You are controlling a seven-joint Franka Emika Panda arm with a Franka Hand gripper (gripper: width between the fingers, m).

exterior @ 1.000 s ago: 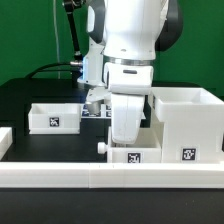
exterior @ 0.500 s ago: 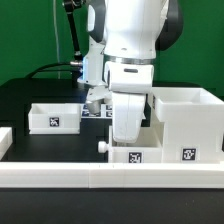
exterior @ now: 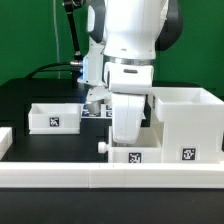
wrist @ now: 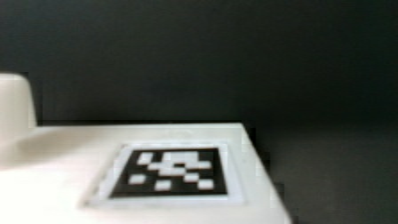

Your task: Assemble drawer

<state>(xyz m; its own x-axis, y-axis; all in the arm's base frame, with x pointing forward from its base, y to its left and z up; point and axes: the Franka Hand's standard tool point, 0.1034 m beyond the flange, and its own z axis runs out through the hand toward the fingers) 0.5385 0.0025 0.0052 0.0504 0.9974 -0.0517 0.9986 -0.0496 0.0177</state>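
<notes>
As no part has shifted since the earlier frames, the gripper point(exterior: 125, 135) stays lowered at centre behind the near tagged panel point(exterior: 150, 155); whether its fingers are spread cannot be told. The small drawer box point(exterior: 55, 117) sits left and the large drawer box point(exterior: 186, 120) right, on a black table point(exterior: 25, 95) before a green backdrop point(exterior: 30, 35)

In the exterior view, a large white open-topped box point(exterior: 185, 120) stands close beside me at three o'clock. A small white open box point(exterior: 52, 117) sits at nine. The black tabletop point(exterior: 30, 95) lies open at ten o'clock. A white tagged panel point(exterior: 135, 155) and a long white rail point(exterior: 60, 172) block six o'clock.
</notes>
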